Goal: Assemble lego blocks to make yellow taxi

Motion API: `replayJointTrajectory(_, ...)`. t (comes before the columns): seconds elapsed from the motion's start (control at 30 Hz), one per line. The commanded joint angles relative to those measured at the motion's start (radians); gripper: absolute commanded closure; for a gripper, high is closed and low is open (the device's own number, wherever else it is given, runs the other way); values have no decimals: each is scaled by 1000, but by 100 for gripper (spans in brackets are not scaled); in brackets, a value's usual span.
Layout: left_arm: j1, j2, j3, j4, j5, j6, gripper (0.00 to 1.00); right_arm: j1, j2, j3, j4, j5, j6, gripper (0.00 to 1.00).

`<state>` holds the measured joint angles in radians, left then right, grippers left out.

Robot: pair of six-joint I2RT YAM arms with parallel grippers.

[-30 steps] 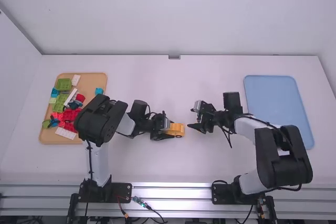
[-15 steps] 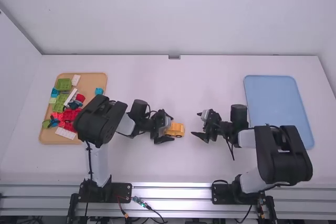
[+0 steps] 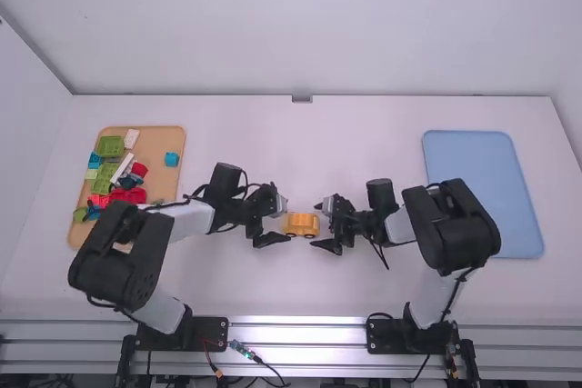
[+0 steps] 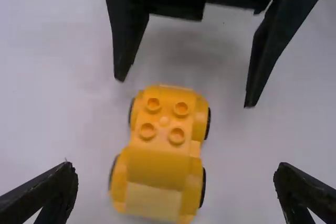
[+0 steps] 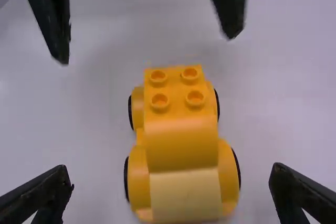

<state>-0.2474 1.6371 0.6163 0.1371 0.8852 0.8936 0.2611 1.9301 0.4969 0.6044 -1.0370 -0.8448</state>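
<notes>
The yellow toy car [image 3: 301, 223] stands between the left gripper [image 3: 285, 221] and the right gripper [image 3: 316, 224] — both spread wide and grasping nothing.

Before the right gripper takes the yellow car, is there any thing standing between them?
Nothing visible stands between the open right gripper and the yellow car. The left gripper, also open, is at the car's opposite end, not in between.

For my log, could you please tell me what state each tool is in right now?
Left tool: open, fingers spread wide, holding nothing.
Right tool: open, fingers spread wide, holding nothing.
</notes>
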Motion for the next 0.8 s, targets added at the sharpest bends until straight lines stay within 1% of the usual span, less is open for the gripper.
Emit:
replayJointTrajectory(0.0, 39, -60, 26, -32, 15, 46, 1, 34, 45, 44, 1, 9, -8, 1)
replayJointTrajectory(0.1, 87, -100, 24, -67, 15, 47, 1, 70, 82, 84, 3, 14, -15, 1)
replayJointTrajectory(0.2, 121, -107, 24, -77, 15, 45, 1, 96, 101, 109, 2, 23, 5, 1)
replayJointTrajectory(0.3, 160, -106, 24, -82, 48, 46, 1, 130, 117, 134, 2, 81, 47, 0)
replayJointTrajectory(0.4, 190, -106, 24, -80, 95, 47, 1, 156, 129, 146, 2, 123, 63, 4)
replayJointTrajectory(0.47, 204, -106, 24, -77, 108, 46, 1, 171, 129, 143, 9, 139, 66, 8)
replayJointTrajectory(0.6, 231, -106, 24, -81, 133, 46, 1, 195, 129, 106, 124, 211, 143, 17)
replayJointTrajectory(0.7, 235, -106, 24, -80, 149, 46, 1, 197, 129, 78, 171, 251, 155, 19)
replayJointTrajectory(0.77, 230, -106, 24, -77, 151, 46, 1, 197, 129, 64, 187, 250, 167, 18)
